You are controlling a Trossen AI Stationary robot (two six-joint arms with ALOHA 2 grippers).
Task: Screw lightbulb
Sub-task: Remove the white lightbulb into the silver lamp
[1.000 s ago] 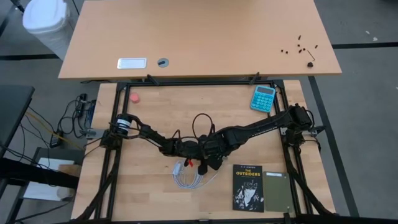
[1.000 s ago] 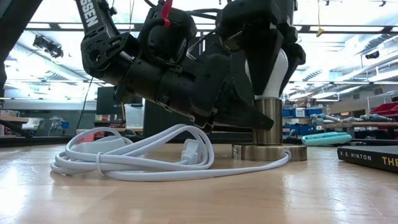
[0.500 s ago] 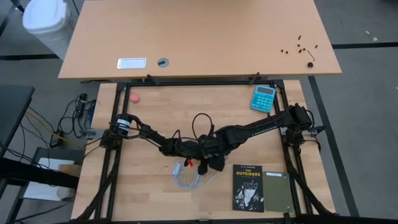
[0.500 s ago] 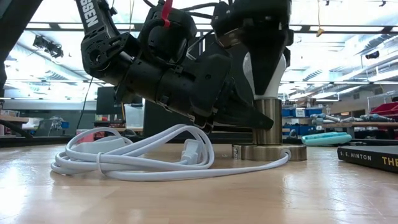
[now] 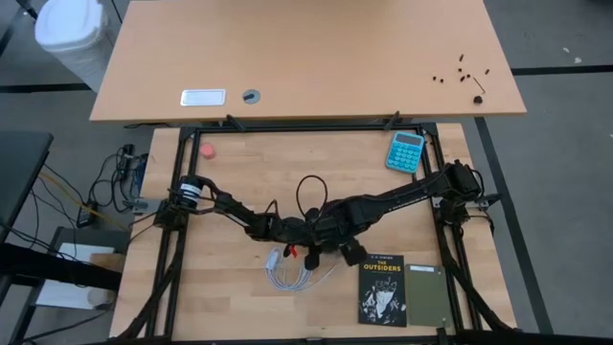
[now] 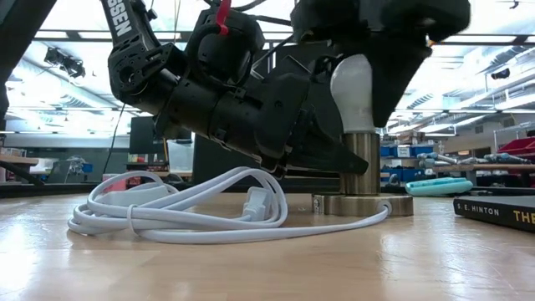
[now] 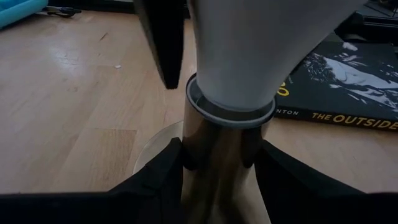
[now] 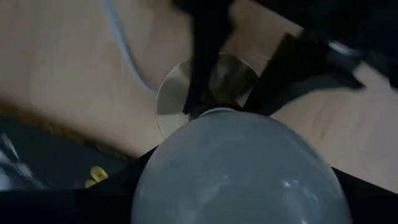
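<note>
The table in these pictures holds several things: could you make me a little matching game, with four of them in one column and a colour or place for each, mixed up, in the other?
Things:
1. lightbulb
2. calculator
3. book
4. cable

Descriptions:
A. black cover, lying flat near the table's front edge
B. white, standing upright in the metal socket
C. white, coiled on the wood beside the socket's base
D. blue, at the far right of the table

Pairs: 1-B, 2-D, 3-A, 4-C
</note>
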